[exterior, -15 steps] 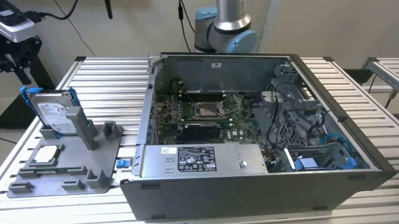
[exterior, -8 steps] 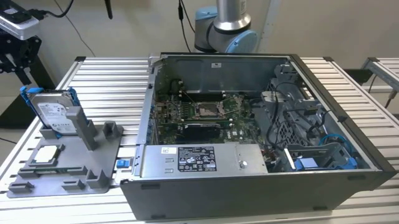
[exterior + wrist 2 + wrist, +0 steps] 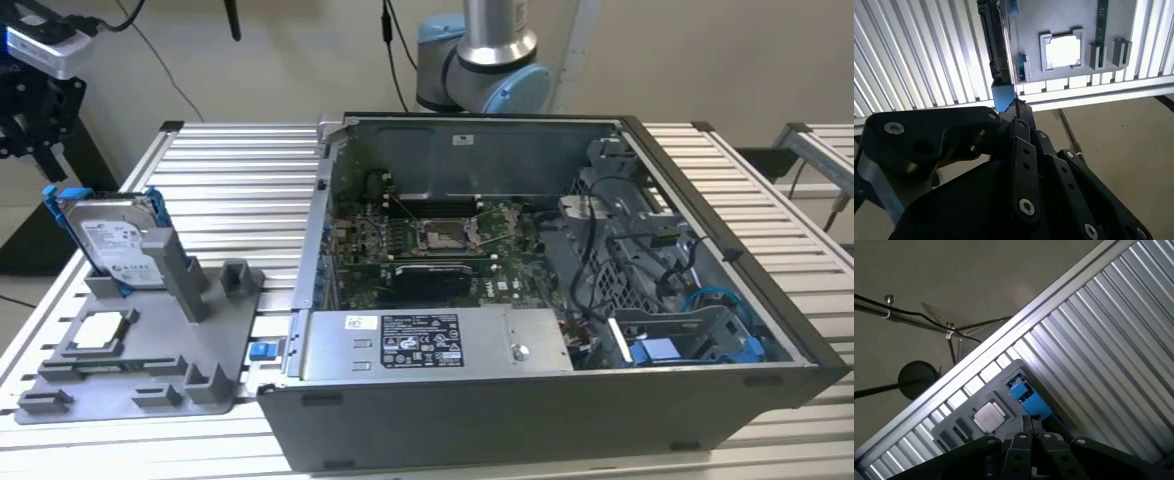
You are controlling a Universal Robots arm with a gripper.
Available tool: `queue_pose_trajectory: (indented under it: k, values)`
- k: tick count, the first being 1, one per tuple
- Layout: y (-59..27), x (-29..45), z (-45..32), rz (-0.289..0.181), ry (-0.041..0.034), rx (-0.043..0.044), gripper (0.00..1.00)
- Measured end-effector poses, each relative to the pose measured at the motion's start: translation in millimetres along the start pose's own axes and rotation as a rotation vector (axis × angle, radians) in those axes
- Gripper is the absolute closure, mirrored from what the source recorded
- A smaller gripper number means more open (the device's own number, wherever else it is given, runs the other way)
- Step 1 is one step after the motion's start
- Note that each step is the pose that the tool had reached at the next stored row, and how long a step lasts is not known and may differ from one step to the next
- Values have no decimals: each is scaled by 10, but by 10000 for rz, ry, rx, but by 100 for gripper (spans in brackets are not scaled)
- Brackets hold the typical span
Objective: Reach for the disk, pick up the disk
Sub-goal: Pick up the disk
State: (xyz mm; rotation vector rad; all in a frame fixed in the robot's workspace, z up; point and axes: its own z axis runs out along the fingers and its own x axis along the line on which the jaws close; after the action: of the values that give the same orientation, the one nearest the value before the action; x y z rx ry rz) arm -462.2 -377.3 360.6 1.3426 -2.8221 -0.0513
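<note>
Blue-framed and upright, the one disk (image 3: 114, 240) (image 3: 996, 50) stands in the one grey fixture (image 3: 180, 345) at the exterior view's left, one silver chip (image 3: 100, 330) (image 3: 1064, 50) lying near it, one open computer case (image 3: 534, 405) beside, the single gripper (image 3: 51, 175) (image 3: 1018, 107) closed near its frame's top corner.
</note>
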Motion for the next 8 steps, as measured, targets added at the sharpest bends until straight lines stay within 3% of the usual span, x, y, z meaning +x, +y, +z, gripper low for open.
queue_pose_trajectory:
  k: [8]
  values:
    - [0, 0, 0, -1465, 53, 1, 100]
